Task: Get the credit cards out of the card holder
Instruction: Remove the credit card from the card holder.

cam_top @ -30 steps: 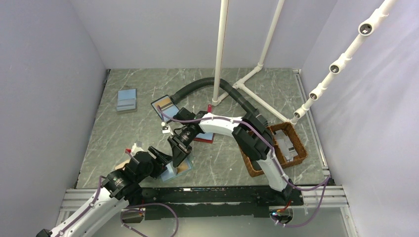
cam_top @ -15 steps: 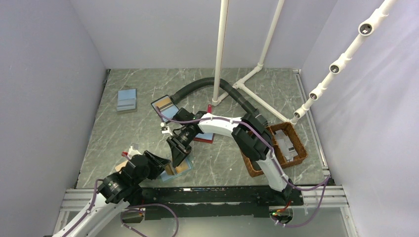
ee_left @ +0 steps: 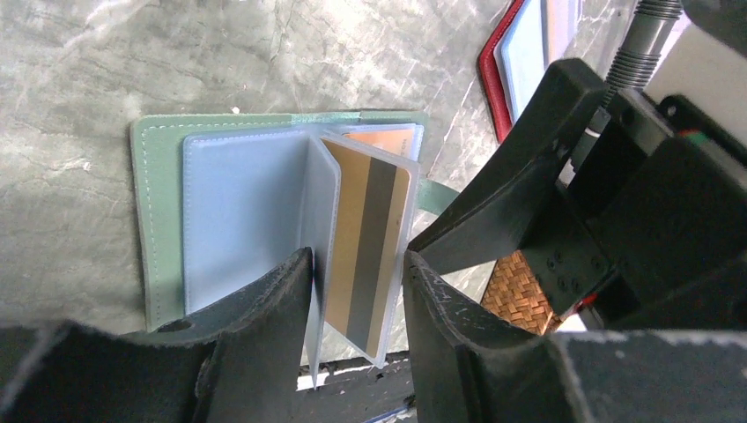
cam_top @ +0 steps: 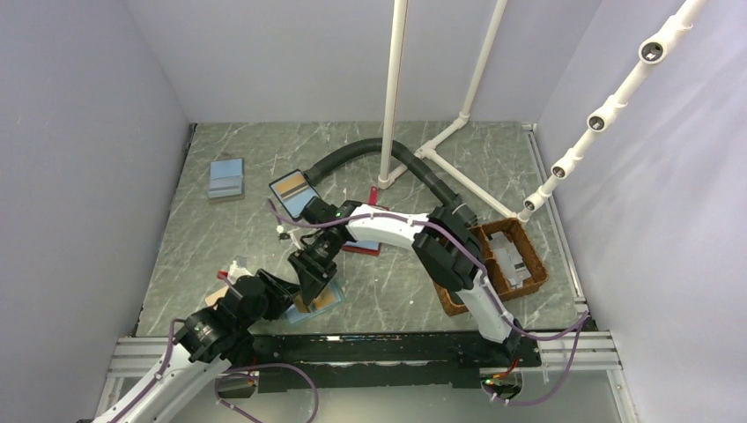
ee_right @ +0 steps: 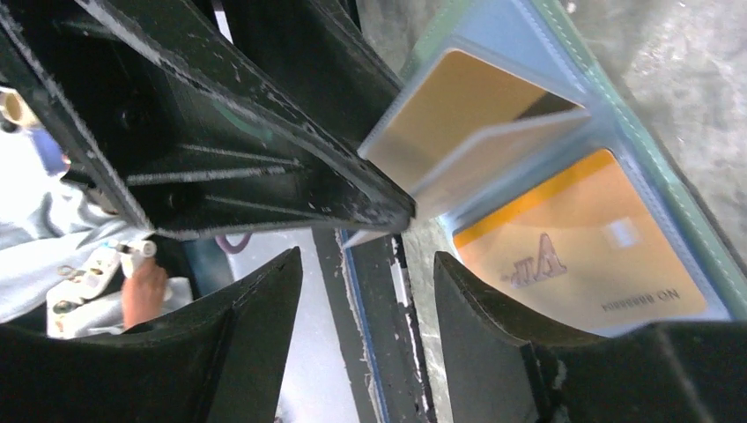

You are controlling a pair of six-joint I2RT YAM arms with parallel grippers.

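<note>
The teal card holder [cam_top: 324,300] lies open near the table's front edge, with clear sleeves fanned up [ee_left: 159,176]. A gold card with a dark stripe [ee_left: 366,238] sits in a raised sleeve. That sleeve stands between the fingers of my left gripper [ee_left: 357,260], whose jaws are a little apart around it. In the top view my left gripper [cam_top: 284,295] is at the holder's left side. My right gripper [cam_top: 313,280] hovers just over the holder, open and empty [ee_right: 368,264]. The right wrist view shows the raised gold card [ee_right: 449,106] and a tan card [ee_right: 581,238] flat in a pocket.
A red-edged holder [cam_top: 363,247] lies just behind the arms. A black-edged holder [cam_top: 295,189] lies open further back, and a blue-grey item [cam_top: 226,178] at the back left. A wicker basket [cam_top: 511,264] stands on the right. White pipes [cam_top: 392,88] and a black hose [cam_top: 352,154] stand behind.
My left arm has barely moved, its gripper staying at the holder. My right gripper has stayed over the holder.
</note>
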